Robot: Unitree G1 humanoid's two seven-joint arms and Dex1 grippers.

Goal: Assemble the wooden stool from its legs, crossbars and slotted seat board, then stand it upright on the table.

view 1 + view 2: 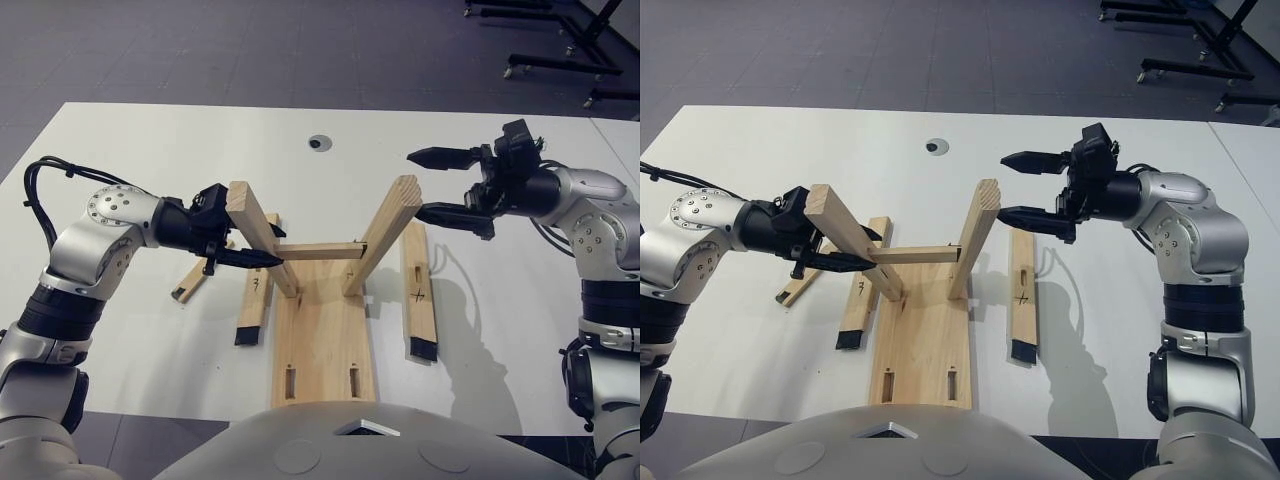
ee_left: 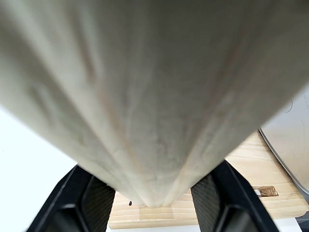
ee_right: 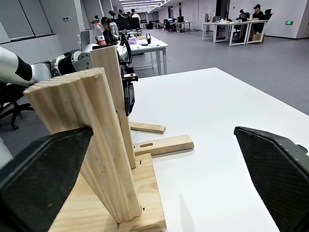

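Note:
The slotted seat board [image 1: 322, 335] lies flat on the white table [image 1: 150, 160]. Two legs stand in it, leaning apart: the left leg [image 1: 258, 235] and the right leg [image 1: 385, 232], joined by a crossbar [image 1: 318, 251]. My left gripper [image 1: 248, 247] is shut on the left leg; in the left wrist view its fingers [image 2: 91, 198] flank the wood [image 2: 154, 106]. My right gripper [image 1: 414, 184] hangs open just right of the right leg's top, not touching it. The right wrist view shows that leg [image 3: 91, 154] close ahead.
Two loose legs lie flat beside the board, one to the left [image 1: 257, 295] and one to the right [image 1: 418, 300]. A short crossbar [image 1: 195, 280] lies under my left arm. A round cable hole [image 1: 320, 143] sits at the table's back. Black trolley frames [image 1: 560, 60] stand on the floor beyond.

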